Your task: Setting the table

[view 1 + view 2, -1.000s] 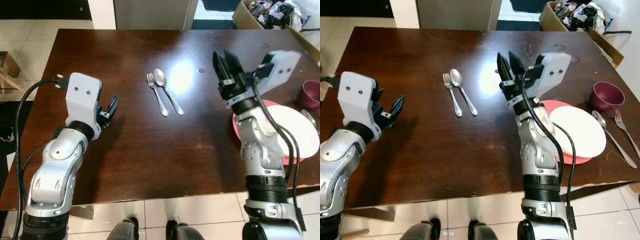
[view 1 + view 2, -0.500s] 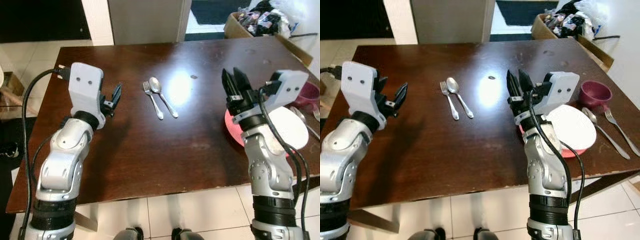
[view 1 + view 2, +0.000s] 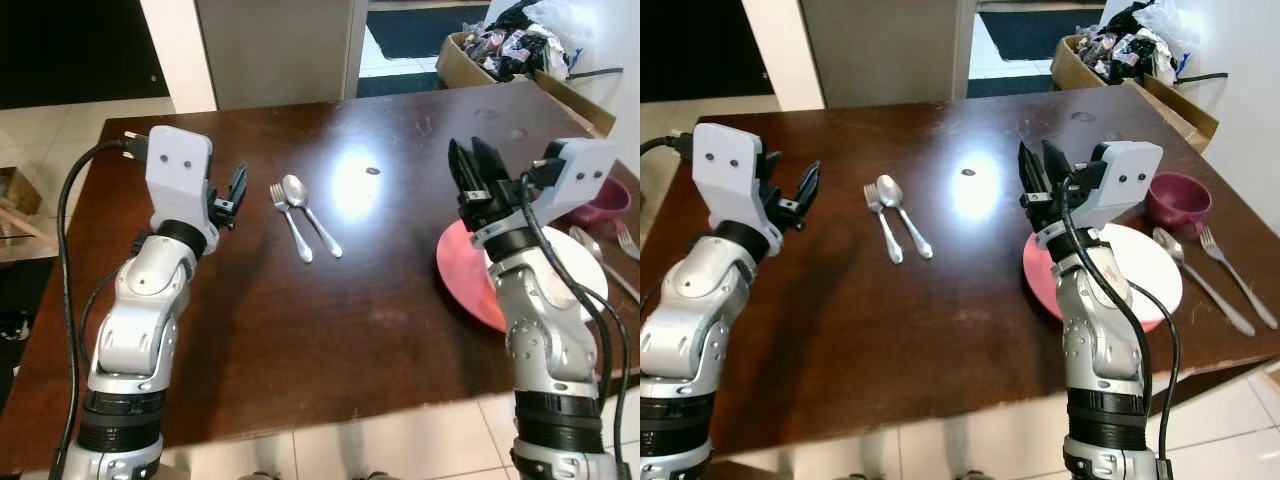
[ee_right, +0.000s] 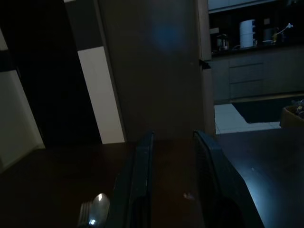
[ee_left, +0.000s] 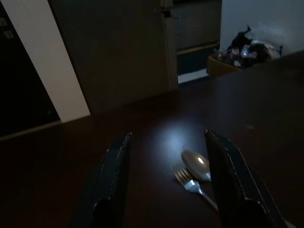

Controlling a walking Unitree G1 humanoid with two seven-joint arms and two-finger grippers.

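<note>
Fork (image 3: 290,208) and spoon (image 3: 308,209) lie side by side mid-table (image 3: 300,330), between left gripper (image 3: 233,190) and right gripper (image 3: 474,172), both raised, fingers apart, holding nothing.

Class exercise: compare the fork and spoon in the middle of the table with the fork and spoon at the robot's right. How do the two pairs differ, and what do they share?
The middle fork and spoon lie touching, on bare table, with no dish near them. The right-hand spoon and fork lie apart, beside the white plate and below the maroon cup. Both pairs are silver, lie flat, and rest heads away from the robot, untouched by either gripper.
</note>
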